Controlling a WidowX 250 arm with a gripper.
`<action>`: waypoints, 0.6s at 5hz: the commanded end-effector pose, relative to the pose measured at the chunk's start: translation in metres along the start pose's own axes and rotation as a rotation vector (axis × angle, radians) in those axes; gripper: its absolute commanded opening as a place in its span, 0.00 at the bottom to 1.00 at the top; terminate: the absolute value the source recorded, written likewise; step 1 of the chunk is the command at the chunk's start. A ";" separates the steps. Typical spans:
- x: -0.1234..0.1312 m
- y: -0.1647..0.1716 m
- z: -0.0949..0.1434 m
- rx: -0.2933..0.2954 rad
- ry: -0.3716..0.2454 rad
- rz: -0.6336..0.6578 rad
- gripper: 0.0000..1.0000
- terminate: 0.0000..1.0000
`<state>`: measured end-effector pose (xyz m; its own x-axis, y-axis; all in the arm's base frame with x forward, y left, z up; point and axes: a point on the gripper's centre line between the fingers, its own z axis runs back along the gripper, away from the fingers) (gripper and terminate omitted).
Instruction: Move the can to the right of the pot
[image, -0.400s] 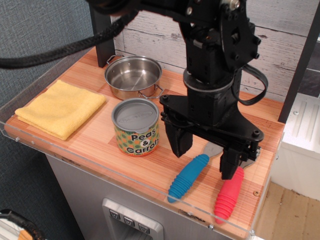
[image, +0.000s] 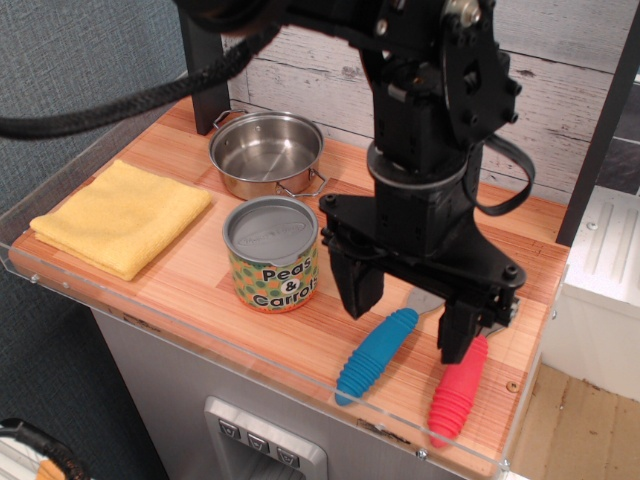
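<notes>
The can (image: 271, 253) with a grey lid and a "Peas & Carrots" label stands upright on the wooden table, just in front of the pot (image: 266, 152). The steel pot sits at the back left, shiny and with nothing inside. My black gripper (image: 408, 316) hangs to the right of the can, fingers pointing down, open and holding nothing. Its left finger (image: 358, 285) is a short gap from the can's right side. Its right finger (image: 458, 330) is over the tool handles.
A tool with a blue handle (image: 376, 355) and another with a red handle (image: 458, 390) lie at the front right under the gripper. A folded yellow cloth (image: 122, 216) lies at the left. A clear acrylic rim (image: 250, 350) edges the table. A dark post (image: 205, 70) stands behind the pot.
The gripper has shifted very slightly; the can, pot and tools have not moved.
</notes>
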<state>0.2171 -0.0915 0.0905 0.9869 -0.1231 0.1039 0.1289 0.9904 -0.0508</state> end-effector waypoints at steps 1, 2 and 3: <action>-0.033 0.042 -0.019 0.094 0.048 0.030 1.00 0.00; -0.043 0.070 -0.028 0.147 0.095 0.061 1.00 0.00; -0.040 0.097 -0.031 0.169 0.076 0.065 1.00 0.00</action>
<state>0.1926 0.0081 0.0450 0.9979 -0.0641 0.0133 0.0622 0.9917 0.1128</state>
